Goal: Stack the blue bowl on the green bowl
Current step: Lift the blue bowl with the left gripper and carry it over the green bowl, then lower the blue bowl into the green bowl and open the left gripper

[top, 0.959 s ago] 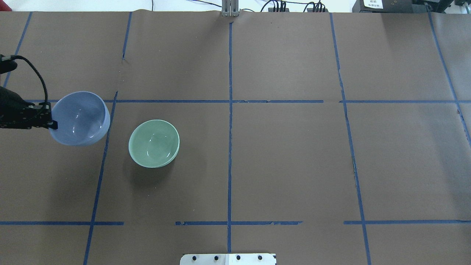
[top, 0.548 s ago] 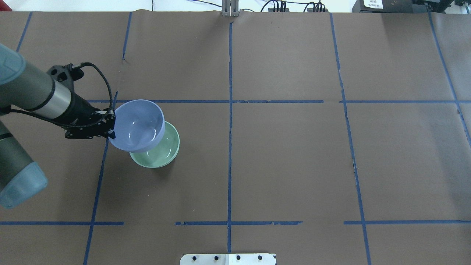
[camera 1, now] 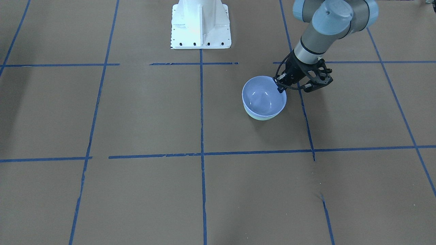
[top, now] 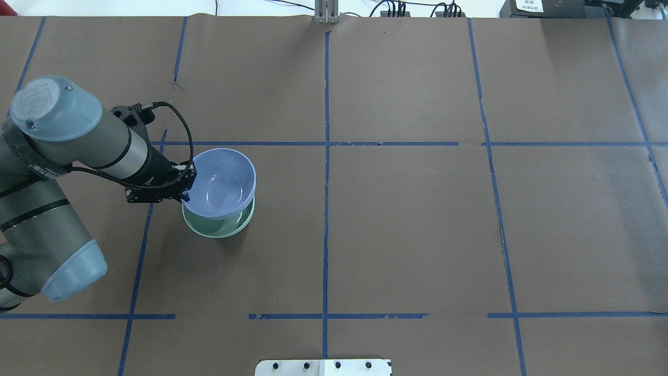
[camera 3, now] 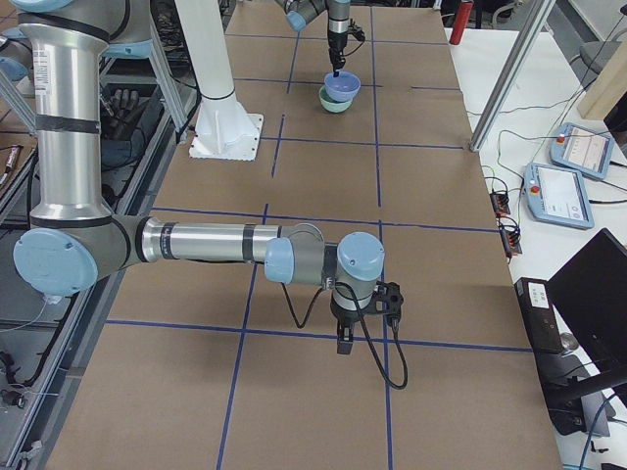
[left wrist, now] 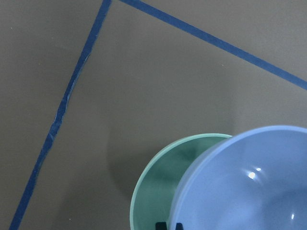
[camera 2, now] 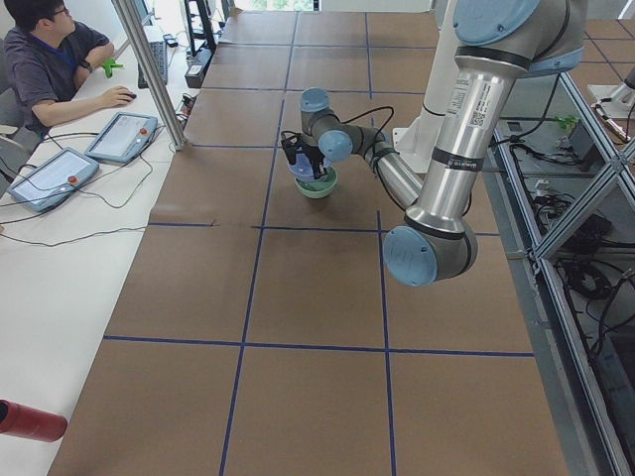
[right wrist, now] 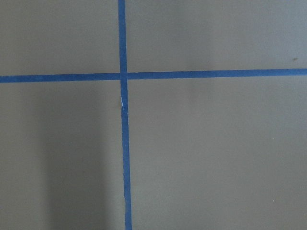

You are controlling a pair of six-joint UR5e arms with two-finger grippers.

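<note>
Two bowls share one spot in the robot's left half of the bench (top: pixel 417 245), about midway between the robot's edge and the operators' edge. The blue bowl (top: pixel 224 177) is uppermost and upright. The left hand (top: pixel 185 197) is clenched on its rim, on the side toward the bench's left end.

The overhead view shows the blue bowl shifted toward the far edge, so a crescent of the green bowl (top: pixel 216 228) lies bare on the robot's side. The front-facing view shows the opposite: the blue bowl covers nearly all of the green one, and only a thin mint sliver peeks out beneath it. The left wrist view adds the grip itself, with two dark fingertips (left wrist: pixel 160 225) standing one on each side of the blue rim, and part of the green bowl's inside open beside it. No view settles whether the blue bowl touches the green one or hangs just above it.

Only the exterior right view shows the right hand (camera 3: pixel 345 345). It points down over the bench toward its right end, well apart from the bowls, and I cannot tell whether it is clenched or released. Its wrist camera shows just a crossing of blue tape (right wrist: pixel 122 75) on the brown cover
</note>
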